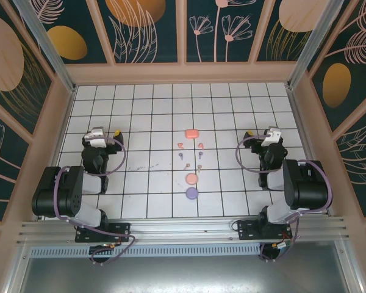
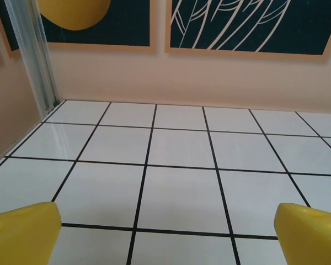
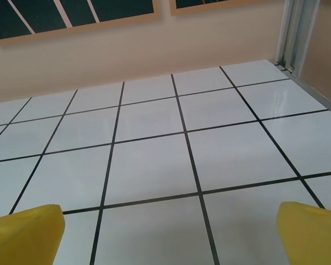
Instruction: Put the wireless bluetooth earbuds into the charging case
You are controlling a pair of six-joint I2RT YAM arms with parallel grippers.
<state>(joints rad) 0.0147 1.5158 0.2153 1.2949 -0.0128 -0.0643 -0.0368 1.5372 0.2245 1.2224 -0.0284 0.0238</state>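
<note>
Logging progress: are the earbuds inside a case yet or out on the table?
Out. The earbuds lie scattered on the white tiles, between the pink oblong item and the round pink disc.

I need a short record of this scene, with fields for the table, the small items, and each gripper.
surface: white tiled table
earbuds: tiny, pink and purple, loose in the middle of the table, none held
beyond them: pink rounded block
nearer the arms: pink disc, then purple disc
left gripper: open, empty, above bare tiles
right gripper: open, empty, above bare tiles
</note>
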